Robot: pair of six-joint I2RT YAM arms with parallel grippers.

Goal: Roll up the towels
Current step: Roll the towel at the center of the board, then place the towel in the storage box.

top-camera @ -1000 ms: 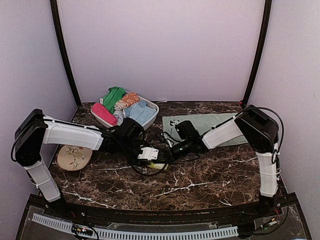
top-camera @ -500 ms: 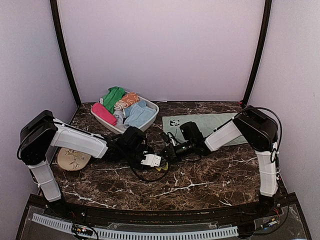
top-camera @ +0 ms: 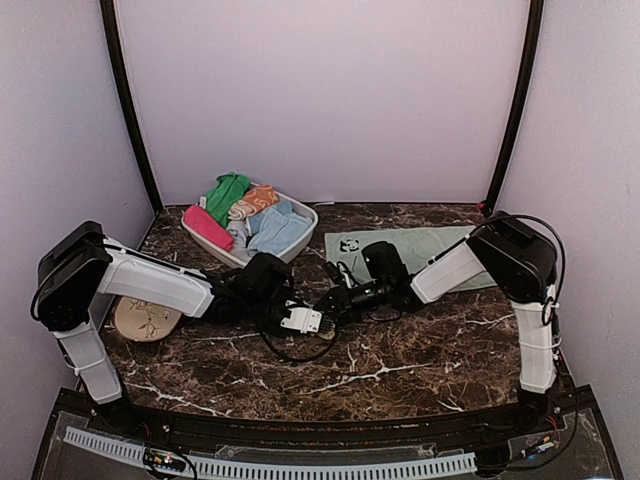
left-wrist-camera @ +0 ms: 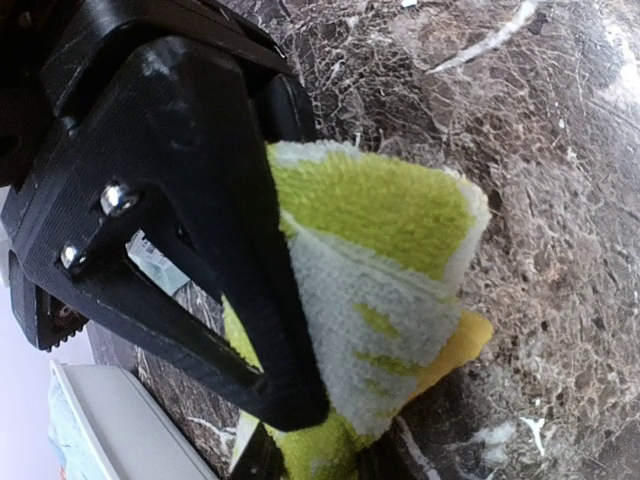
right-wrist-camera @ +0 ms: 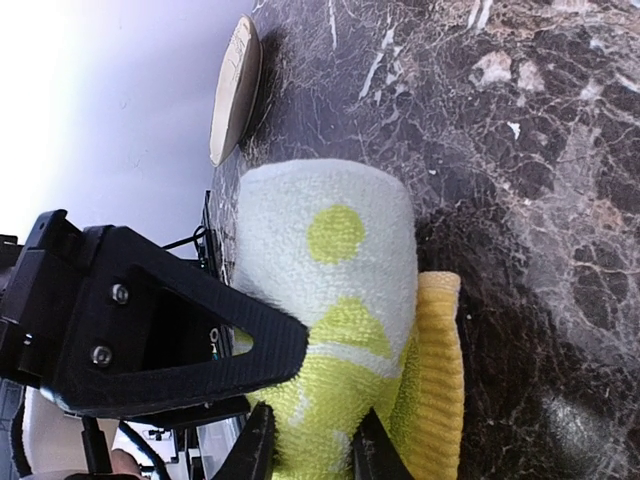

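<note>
The yellow-lime patterned towel (top-camera: 322,333) lies as a short roll on the marble table, with a yellow ribbed edge beside it. My left gripper (top-camera: 306,321) and right gripper (top-camera: 334,303) meet at it from opposite sides. In the left wrist view my left gripper (left-wrist-camera: 315,452) is shut on the roll (left-wrist-camera: 390,250). In the right wrist view my right gripper (right-wrist-camera: 315,450) is shut on the roll (right-wrist-camera: 335,290). The pale mint towel (top-camera: 425,247) with a panda patch lies flat at the back right. The hot-pink towel (top-camera: 207,227) is in the basket.
A white basket (top-camera: 303,214) with several rolled cloths stands at the back left. A round patterned plate (top-camera: 146,318) lies under the left arm and shows edge-on in the right wrist view (right-wrist-camera: 235,90). Black cables loop on the table near the grippers.
Both grippers have stayed nearly in place with the yellow-lime roll between them. The left arm's elbow has moved slightly right.
</note>
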